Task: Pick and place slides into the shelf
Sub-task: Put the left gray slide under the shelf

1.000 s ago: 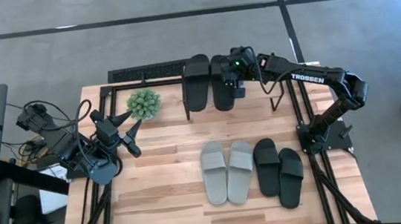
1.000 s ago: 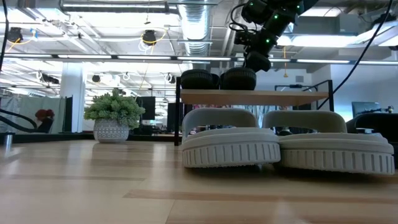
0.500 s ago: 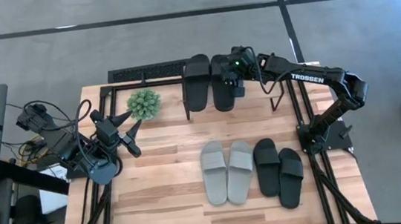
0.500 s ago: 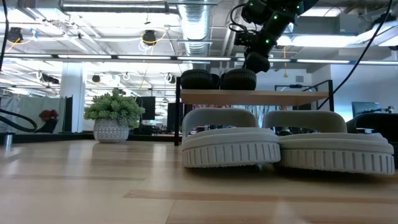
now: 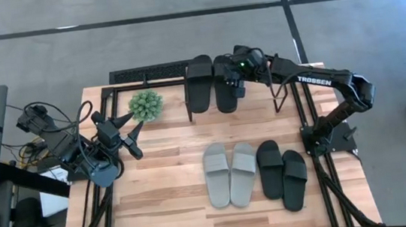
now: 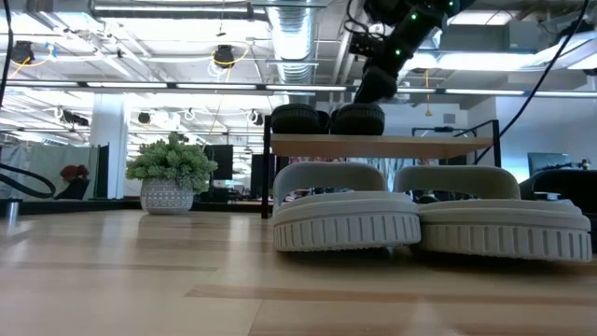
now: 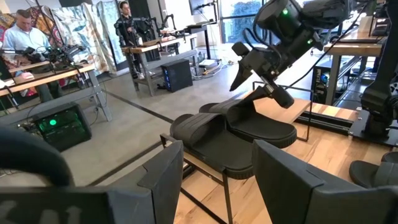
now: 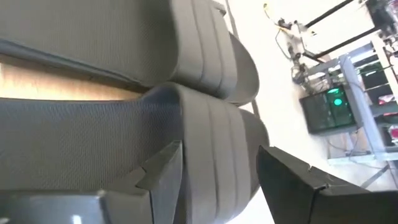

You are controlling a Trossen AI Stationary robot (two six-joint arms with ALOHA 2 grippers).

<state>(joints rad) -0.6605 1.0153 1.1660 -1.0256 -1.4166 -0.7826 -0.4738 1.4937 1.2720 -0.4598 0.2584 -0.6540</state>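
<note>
Slides: in the high view, one black pair (image 5: pixel 213 84) is sitting on the shelf (image 5: pixel 271 95) at upper middle. The right gripper (image 5: pixel 235 89) is hanging above it, fingers open, holding nothing. It should be lifting straight up, not bumping them. The left gripper (image 5: pixel 134 136) is waiting open at left. In the low view, the grey pair (image 6: pixel 431 222) is lying in front.

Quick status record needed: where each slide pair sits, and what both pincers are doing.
shelf: at the table's far edge
black pair on shelf: side by side on the top board
grey pair: on the table
second black pair: on the table, right of the grey pair
right pincer: open, just above the shelved pair
left pincer: open, empty, at table left
</note>
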